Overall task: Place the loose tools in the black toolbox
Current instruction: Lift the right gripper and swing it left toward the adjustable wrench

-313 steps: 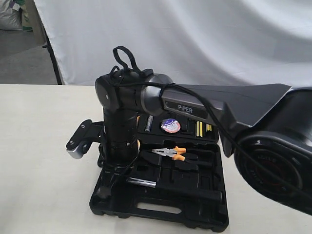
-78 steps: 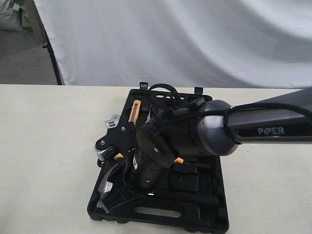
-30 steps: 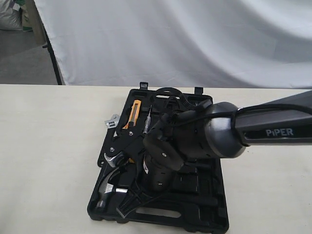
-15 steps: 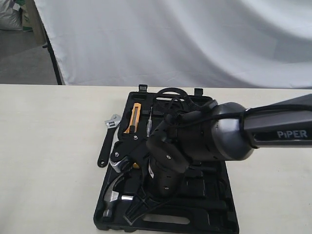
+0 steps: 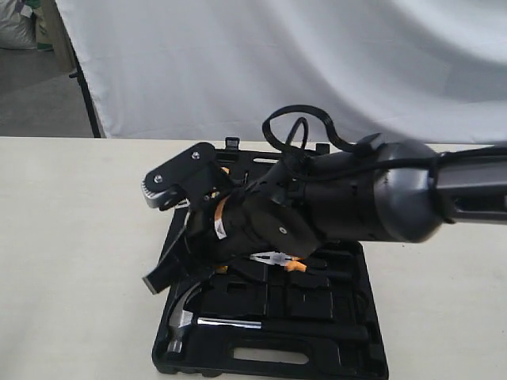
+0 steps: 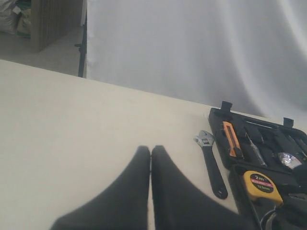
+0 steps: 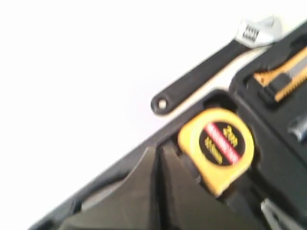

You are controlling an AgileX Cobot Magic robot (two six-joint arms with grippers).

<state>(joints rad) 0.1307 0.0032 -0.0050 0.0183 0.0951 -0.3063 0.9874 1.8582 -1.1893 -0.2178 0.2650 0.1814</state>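
**Hammer in the box, wrench lying beside it**

We find both tools with their fingers pressed together and nothing held between them. The left tool (image 6: 150, 149) hangs above the bare pale surface (image 6: 72, 110), well apart from the toolbox (image 6: 224, 152). Only its own wrist view shows it. The right tool (image 7: 158, 148) appears in its wrist view with only a hairline slit between the fingers. It is poised over the rim of the toolbox, just beside the yellow tape measure (image 7: 217, 143).

In the exterior view the right arm (image 5: 356, 202) reaches across the middle and covers much of the open toolbox. That view alone gives us the hammer (image 5: 238, 323). It lies inside the near half, next to the oblong handle slot, with its steel head at the left and its black handle running right. The orange-handled pliers (image 5: 279, 260) peek out from under the arm.

The wrist views supply what the arm hides. In both, the wrench (image 6: 211, 160) lies flat on the surface just beside the toolbox's side wall, outside it, with its steel head pointing toward the white backdrop (image 6: 192, 48). The tape measure sits in a recess at the edge nearest the wrench, and an orange knife (image 6: 231, 138) rests in the far half. Further along that half, the left wrist view shows a small pale round shape that we take for the tape roll (image 6: 286, 159), though it is too blurred to be sure.
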